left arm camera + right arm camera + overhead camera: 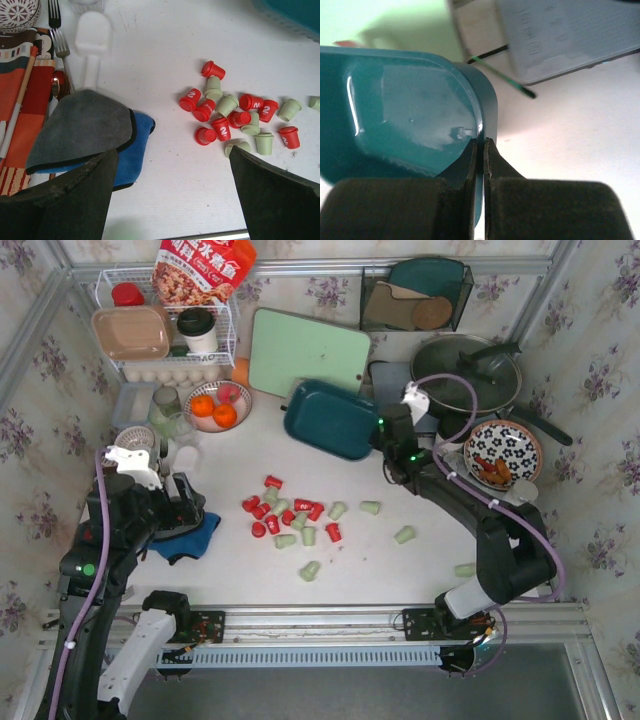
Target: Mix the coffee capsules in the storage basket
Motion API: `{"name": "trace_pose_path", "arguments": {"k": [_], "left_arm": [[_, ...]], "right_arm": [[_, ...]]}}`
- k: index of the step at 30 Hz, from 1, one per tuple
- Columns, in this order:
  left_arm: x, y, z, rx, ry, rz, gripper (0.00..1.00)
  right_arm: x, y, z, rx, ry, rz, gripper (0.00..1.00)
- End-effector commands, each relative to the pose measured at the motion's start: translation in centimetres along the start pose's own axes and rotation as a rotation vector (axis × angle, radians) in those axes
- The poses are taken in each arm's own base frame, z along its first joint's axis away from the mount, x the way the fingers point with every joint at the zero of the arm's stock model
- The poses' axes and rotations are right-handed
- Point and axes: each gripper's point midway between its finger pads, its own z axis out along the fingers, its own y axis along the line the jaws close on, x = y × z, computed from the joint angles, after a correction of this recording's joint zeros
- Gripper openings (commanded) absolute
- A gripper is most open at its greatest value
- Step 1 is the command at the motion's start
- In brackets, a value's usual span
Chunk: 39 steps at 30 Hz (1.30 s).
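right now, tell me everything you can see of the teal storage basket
The dark teal rectangular plastic storage basket has rounded corners, low walls and a glossy inside, which looks empty. It is in the air above the white table, beyond the scattered red and pale green coffee capsules. The right gripper's fingers are shut on its rim near one corner.

A teal basket [325, 420] showed a glossy inside with white glints. At its 6 o'clock, capsules [287, 518] dotted the white table [380, 570]: some bright red with white marks, others pale green. At their 9 o'clock was a blue cloth [185, 540], and over it a grey cloth [82, 125] edged in black. At 12 o'clock was a pale green board [305, 352]. At 3 o'clock, a bowl [503, 452] bore white flowers on black. The walls [600, 370] had pale wallpaper with purple sprigs.
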Motion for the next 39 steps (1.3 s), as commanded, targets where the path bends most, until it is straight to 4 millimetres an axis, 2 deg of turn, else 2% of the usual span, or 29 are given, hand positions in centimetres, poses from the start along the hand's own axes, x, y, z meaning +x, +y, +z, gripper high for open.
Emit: {"name": "trace_pose_path", "arguments": {"k": [1,6,9,14,21,27,30,32,35,39], "left_arm": [[-0.8,-0.2,0.1,0.005,-0.036,0.002,0.95],[-0.8,-0.4,0.2,0.015,-0.032,0.004,0.95],[-0.7,-0.4,0.2,0.016,-0.028,0.004,0.95],[-0.7,-0.4,0.3,0.015,-0.023,0.005,0.95],[-0.5,-0.4,0.7,0.012,-0.008,0.003,0.95],[-0.4,-0.4,0.9,0.014,0.004,0.004,0.95],[-0.4,-0.5,1.0,0.015,0.007,0.003,0.95],[-0.4,-0.5,1.0,0.015,0.008,0.003,0.95],[-0.3,-0.5,1.2,0.015,0.015,0.002,0.95],[-0.1,-0.4,1.5,0.012,0.031,0.002,0.96]], "right_arm": [[-0.4,-3.4,1.1,0.02,0.066,-0.047,0.0],[1.4,-7.1,2.5,-0.036,0.227,-0.08,0.0],[3.4,-8.7,3.3,-0.042,0.303,-0.106,0.0],[5.4,-9.4,4.2,-0.035,0.338,-0.071,0.0],[5.2,-9.3,5.8,-0.009,0.305,0.011,0.02],[4.7,-9.3,6.4,0.014,0.305,0.012,0.3],[4.2,-9.2,6.0,0.018,0.298,0.007,0.39],[3.7,-9.2,5.6,0.02,0.289,-0.003,0.52],[2.5,-8.3,4.6,-0.026,0.269,-0.03,0.65],[-0.7,-6.7,2.0,-0.091,0.177,-0.095,0.73]]}}
